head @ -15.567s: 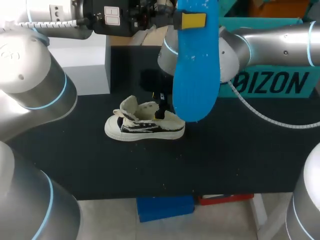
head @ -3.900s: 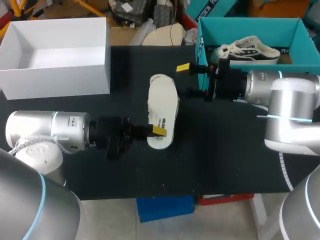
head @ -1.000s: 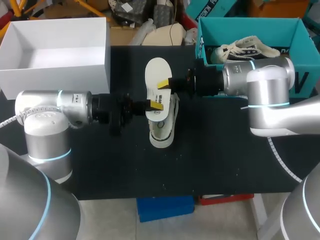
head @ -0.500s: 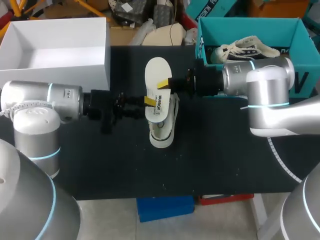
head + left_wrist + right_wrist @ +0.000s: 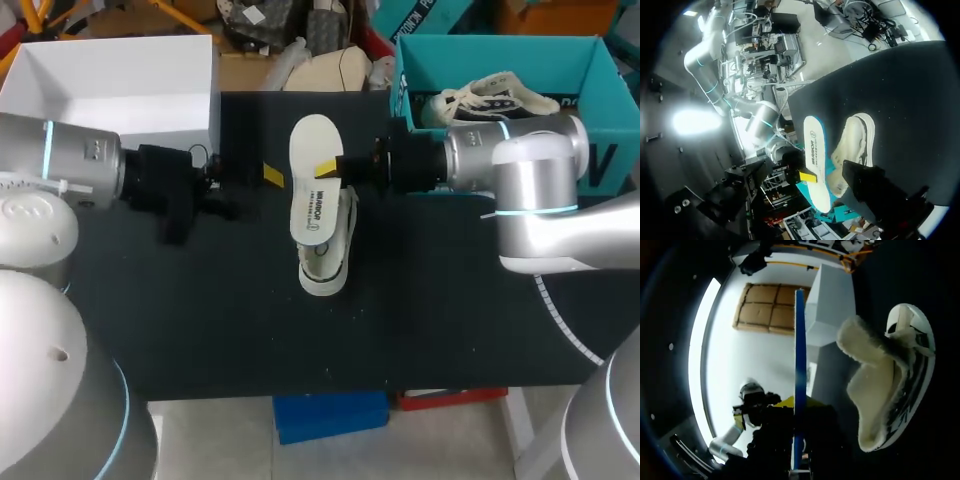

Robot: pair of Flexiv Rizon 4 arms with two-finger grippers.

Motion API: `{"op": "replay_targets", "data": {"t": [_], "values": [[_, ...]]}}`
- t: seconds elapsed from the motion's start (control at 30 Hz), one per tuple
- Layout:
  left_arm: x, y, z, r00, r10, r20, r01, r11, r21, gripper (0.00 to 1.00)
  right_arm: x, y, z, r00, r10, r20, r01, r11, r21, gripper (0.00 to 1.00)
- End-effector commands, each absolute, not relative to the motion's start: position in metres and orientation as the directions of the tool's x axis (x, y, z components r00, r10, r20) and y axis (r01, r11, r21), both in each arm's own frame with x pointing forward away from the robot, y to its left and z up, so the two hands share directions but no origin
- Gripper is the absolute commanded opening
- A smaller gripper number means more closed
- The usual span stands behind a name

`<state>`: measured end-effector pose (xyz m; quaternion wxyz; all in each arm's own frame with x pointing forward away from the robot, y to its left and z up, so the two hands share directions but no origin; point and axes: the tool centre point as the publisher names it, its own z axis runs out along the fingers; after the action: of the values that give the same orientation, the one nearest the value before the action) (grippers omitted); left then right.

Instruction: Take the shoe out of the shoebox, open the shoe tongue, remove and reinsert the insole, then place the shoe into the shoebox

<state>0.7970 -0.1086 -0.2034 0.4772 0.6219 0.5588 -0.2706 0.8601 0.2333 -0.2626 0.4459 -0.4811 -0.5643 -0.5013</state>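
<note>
- Black cloth covers the surface (image 5: pixel 450 320), which runs from the white box at far left to the teal box at far right
- left arm (image 5: pixel 60 170) comes in from the left, held well above the surface just near of the white box
- right arm (image 5: pixel 520 170) comes in from the right, just near of the teal box, and points left toward the middle
- white box (image 5: pixel 110 150) stands open-topped in the far left corner
- teal box (image 5: pixel 400 80) holds a second shoe (image 5: pixel 495 95), pale with dark markings
- shoe (image 5: pixel 322 270) rests on the middle of the surface, tongue folded open and fleecy lining showing
- insole (image 5: pixel 313 200), pale side up, hangs over the far part of the shoe, its far end well past it
- right gripper (image 5: pixel 330 170) has its fingers closed on the insole's right edge
- left gripper (image 5: pixel 271 176) is just left of the insole, apart from it, fingers spread with nothing between them
</note>
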Motion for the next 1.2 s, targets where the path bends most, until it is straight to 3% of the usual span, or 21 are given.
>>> {"op": "replay_targets", "data": {"t": [0.03,0.4,0.97,1.13,1.2], "values": [[0.814,-0.118,-0.178,0.199,0.625,-0.755,0.953,0.055,0.297,1.0,0.86,0.234,-0.263,-0.139,0.099,0.985,0.99,0.033,0.136,0.0],[0.8,-0.133,-0.116,0.267,0.731,-0.628,0.915,0.012,0.403,1.0,0.86,0.234,-0.263,-0.139,0.099,0.985,0.99,0.033,0.136,0.0],[0.8,-0.133,-0.116,0.267,0.731,-0.628,0.915,0.012,0.403,1.0,0.86,0.234,-0.263,-0.139,0.099,0.985,0.99,0.033,0.136,0.0],[0.812,-0.156,-0.112,0.036,0.887,-0.46,0.969,0.081,0.232,1.0,0.86,0.234,-0.263,-0.139,0.099,0.985,0.99,0.033,0.136,0.0],[0.811,-0.161,-0.108,0.015,0.915,-0.404,0.968,0.087,0.234,1.0,0.86,0.234,-0.263,-0.139,0.099,0.985,0.99,0.033,0.136,0.0]]}}
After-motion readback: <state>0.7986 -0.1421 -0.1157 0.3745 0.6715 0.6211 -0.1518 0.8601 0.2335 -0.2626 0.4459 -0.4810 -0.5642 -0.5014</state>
